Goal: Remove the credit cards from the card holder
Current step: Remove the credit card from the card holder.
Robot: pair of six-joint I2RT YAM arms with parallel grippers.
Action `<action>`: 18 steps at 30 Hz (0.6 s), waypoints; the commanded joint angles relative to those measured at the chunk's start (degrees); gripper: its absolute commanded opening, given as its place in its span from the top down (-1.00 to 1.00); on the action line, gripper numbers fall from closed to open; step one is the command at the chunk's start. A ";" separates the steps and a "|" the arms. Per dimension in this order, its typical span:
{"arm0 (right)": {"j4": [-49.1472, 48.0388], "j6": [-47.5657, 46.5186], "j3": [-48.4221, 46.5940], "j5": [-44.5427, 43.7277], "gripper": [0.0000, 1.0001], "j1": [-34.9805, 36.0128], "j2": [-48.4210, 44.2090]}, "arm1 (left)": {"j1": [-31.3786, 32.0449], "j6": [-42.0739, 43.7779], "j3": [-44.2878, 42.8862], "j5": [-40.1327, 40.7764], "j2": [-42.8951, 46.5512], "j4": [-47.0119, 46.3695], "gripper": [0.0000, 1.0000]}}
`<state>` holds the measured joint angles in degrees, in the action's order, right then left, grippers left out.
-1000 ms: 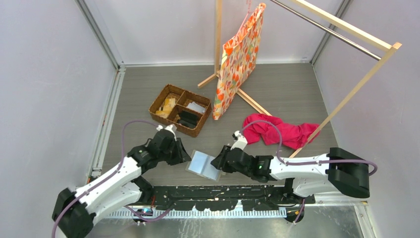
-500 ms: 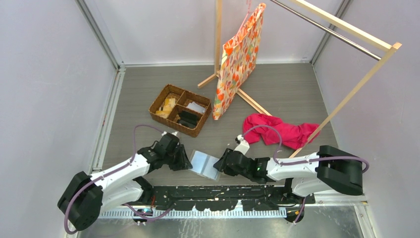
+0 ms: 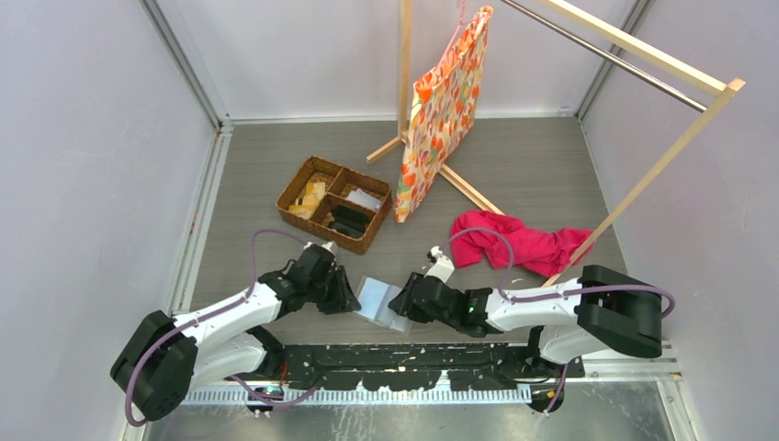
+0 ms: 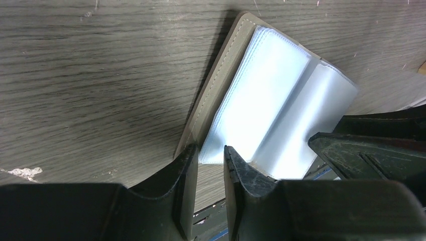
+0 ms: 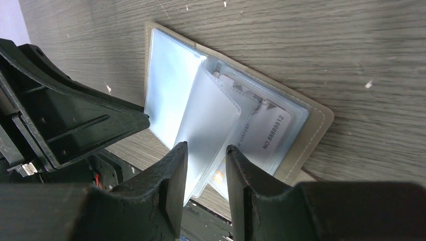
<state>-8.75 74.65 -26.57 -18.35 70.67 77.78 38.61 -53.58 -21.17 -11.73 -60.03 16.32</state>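
Note:
The card holder (image 3: pixel 379 301) lies open on the table near the front edge, grey-olive rim outward, pale blue clear sleeves up. My left gripper (image 3: pixel 348 298) is at its left edge; in the left wrist view the jaws (image 4: pixel 211 153) stand narrowly open with the holder's (image 4: pixel 266 100) near corner at the fingertips. My right gripper (image 3: pixel 402 303) is over its right half, open, with a raised clear sleeve (image 5: pixel 206 125) between the fingers. A whitish credit card (image 5: pixel 266 128) with a printed number shows inside a sleeve of the holder (image 5: pixel 306 135).
A brown wicker divided basket (image 3: pixel 335 202) stands behind the left arm. A red cloth (image 3: pixel 519 241) lies at the right. A floral bag (image 3: pixel 443 110) hangs on a wooden rack (image 3: pixel 643 64) at the back. A black rail (image 3: pixel 404 363) runs along the front edge.
My left gripper moved lower onto the holder's left edge. My right gripper moved lower over the holder's right half. The holder shows less between them.

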 commanded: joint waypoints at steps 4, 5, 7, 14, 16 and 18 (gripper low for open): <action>-3.57 -3.74 -5.26 1.56 0.22 -0.16 3.34 | -0.03 1.42 1.24 0.32 0.44 0.40 0.45; -3.93 -4.35 -6.12 2.02 0.22 -0.12 4.12 | 0.02 1.53 1.15 0.30 0.82 0.78 0.45; -4.21 -5.96 -8.45 2.94 0.22 -0.21 5.89 | -0.03 1.80 0.65 0.24 1.79 2.23 0.46; -5.46 -9.73 -15.61 6.24 0.23 -1.46 12.46 | -0.02 3.88 -5.21 5.91 11.47 16.80 0.44; -6.87 -9.96 -16.77 7.92 0.23 -2.46 14.73 | -0.11 4.01 -7.26 8.32 14.50 21.01 0.43; -7.81 -10.05 -17.43 9.33 0.24 -3.27 15.35 | -0.19 3.77 -8.90 8.83 16.68 23.03 0.43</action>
<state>-12.99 66.65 -41.50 -11.92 68.93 91.94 38.61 -51.09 -25.23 -6.92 -47.40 31.75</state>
